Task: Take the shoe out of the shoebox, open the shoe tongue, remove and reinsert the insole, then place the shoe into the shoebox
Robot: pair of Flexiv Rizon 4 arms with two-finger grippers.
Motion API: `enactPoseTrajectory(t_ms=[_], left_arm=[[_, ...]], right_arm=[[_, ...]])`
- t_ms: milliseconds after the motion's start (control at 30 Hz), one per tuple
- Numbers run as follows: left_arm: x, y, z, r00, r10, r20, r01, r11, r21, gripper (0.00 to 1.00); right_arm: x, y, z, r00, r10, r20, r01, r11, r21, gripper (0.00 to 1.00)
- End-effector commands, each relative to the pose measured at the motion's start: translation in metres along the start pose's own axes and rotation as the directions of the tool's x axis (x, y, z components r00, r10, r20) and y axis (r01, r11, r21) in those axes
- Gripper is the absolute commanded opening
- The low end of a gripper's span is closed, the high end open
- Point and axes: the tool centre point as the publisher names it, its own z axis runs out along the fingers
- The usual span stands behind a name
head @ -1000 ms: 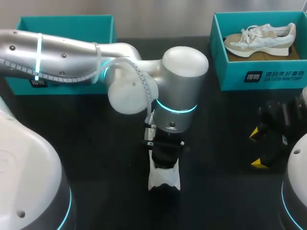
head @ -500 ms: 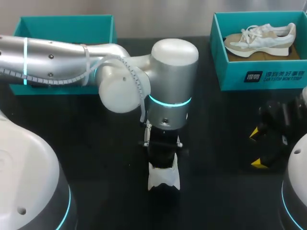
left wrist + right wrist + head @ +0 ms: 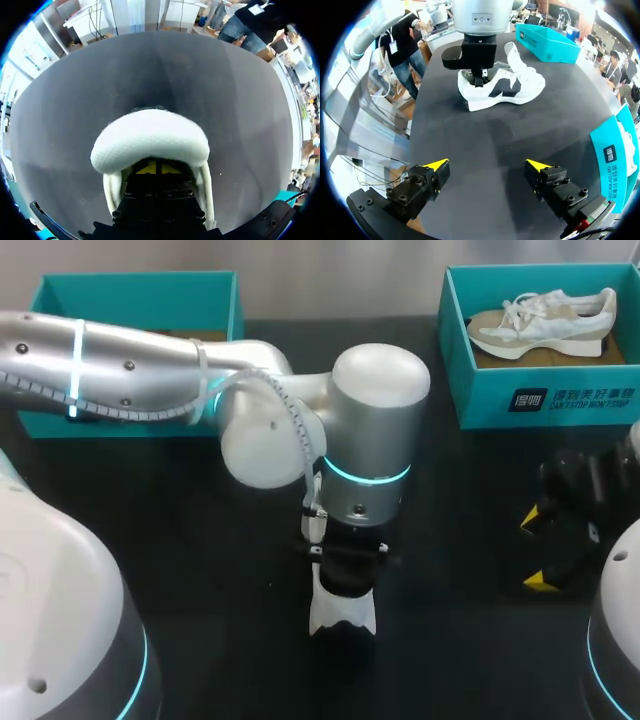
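White sneaker with dark side patch [image 3: 342, 612] upright on sole, lower centre of black table [image 3: 200, 570], outside both boxes. Long axis runs up-down frame. What looks like heel end shows below left arm's wrist; rest hidden under it, toward frame top. Left gripper [image 3: 156, 168] down inside shoe opening; grip cannot be told. Right gripper [image 3: 537, 550] wide open, empty, at right edge, well apart from shoe. Teal cardboard shoebox [image 3: 140, 302] upper left. Matching teal box [image 3: 540, 400] upper right holds beige-and-white sneaker [image 3: 540, 325].

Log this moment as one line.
left tool: in shoe opening | right tool: open, empty | shoe: on table | other shoe: in right box
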Motion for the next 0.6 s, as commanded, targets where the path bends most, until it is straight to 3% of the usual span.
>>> enactPoseTrajectory(t_ms=[33,200,367,467,600], left_arm=[[0.006,0.008,-0.015,1.0,0.01,0.023,-0.01,1.0,-0.015,0.0],[0.005,0.0,-0.024,0.999,0.047,0.011,-0.046,0.999,-0.028,0.0],[0.005,-0.006,-0.017,0.996,0.094,-0.003,-0.094,0.995,0.044,0.0],[0.007,-0.013,-0.019,0.994,0.109,0.005,-0.109,0.993,0.045,0.0],[0.006,-0.006,-0.017,0.995,0.095,0.005,-0.096,0.995,0.037,0.0]], right_arm=[[0.001,0.0,0.001,1.0,0.001,0.001,-0.001,1.0,0.003,1.0],[0.001,0.0,0.001,1.0,0.001,0.001,-0.001,1.0,0.003,1.0],[0.001,0.0,0.001,1.0,0.001,0.001,-0.001,1.0,0.003,1.0],[0.001,0.0,0.001,1.0,0.001,0.001,-0.001,1.0,0.003,1.0],[0.001,0.0,0.001,1.0,0.001,0.001,-0.001,1.0,0.003,1.0]])
